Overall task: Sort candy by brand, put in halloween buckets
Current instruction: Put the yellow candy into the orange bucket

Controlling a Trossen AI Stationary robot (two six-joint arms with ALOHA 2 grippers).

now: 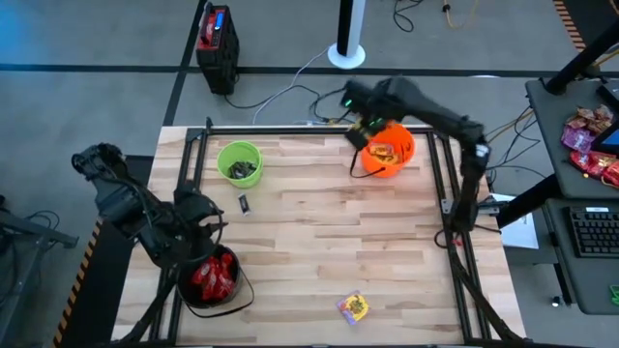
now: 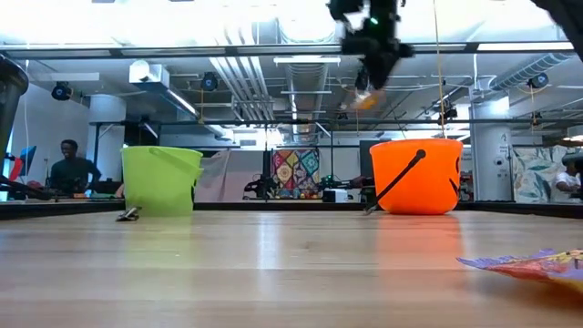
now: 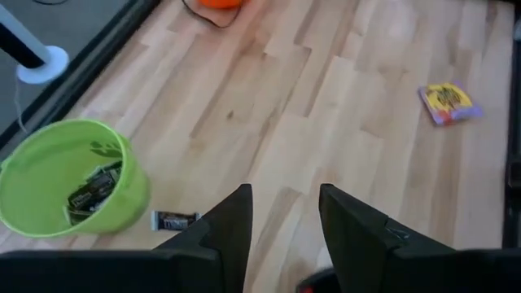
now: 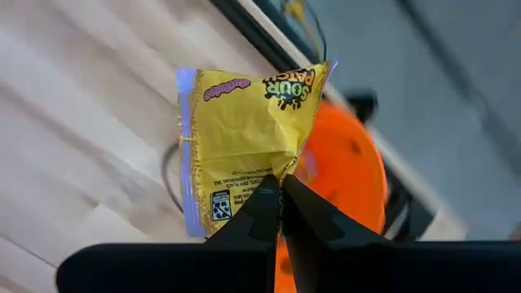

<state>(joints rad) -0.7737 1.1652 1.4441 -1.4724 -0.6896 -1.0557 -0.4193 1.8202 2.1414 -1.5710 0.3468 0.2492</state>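
My right gripper (image 1: 363, 130) hovers high over the far-left rim of the orange bucket (image 1: 389, 150), shut on a yellow candy packet (image 4: 244, 138). The lime green bucket (image 1: 239, 162) stands at the far left with dark candies inside. A dark candy (image 1: 245, 203) lies flat on the table beside it. At the near left the black bucket (image 1: 211, 280) holds red candies. My left gripper (image 3: 285, 195) hangs open above it, touching nothing. Another yellow packet (image 1: 354, 306) lies flat near the front edge. My right gripper pinches the yellow packet at one crumpled edge (image 4: 281, 172) between its two fingertips (image 4: 262, 203). The fingers slant down from above. The packet hangs beyond them, lifted clear, over the orange bucket's rim (image 4: 358, 163).
Black frame rails (image 1: 290, 129) run along the table's far edge and sides. A black and red box (image 1: 218, 37) stands on the floor beyond the table. A desk on the right carries a pile of pink-red packets (image 1: 590, 145). A person (image 2: 71, 164) sits in the room behind.
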